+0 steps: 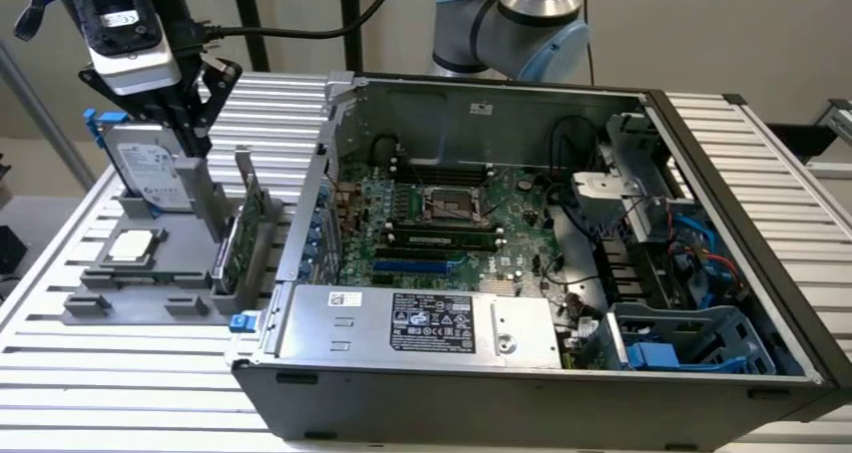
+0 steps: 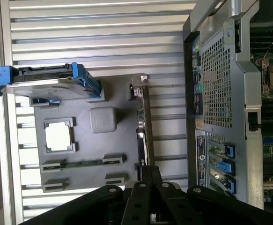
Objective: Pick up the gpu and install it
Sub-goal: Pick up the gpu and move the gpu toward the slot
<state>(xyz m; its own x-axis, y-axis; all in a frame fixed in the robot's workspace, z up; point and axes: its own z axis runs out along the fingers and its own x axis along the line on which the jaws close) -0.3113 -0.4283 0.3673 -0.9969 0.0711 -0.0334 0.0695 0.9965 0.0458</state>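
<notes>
One gpu (image 1: 245,228) (image 2: 145,126) upright in one gray holder (image 1: 134,295), one closed, empty gripper (image 1: 195,144) (image 2: 151,174) nearby.

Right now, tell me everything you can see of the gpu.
The gpu is a thin flat card standing on its long edge in a slot of the grey holder, outside the case, on the exterior view's left. Its board looks green, with a silver metal bracket upright at the far end. The holder carries it. In the wrist view the gripper hangs near its other end, contact unclear.
</notes>
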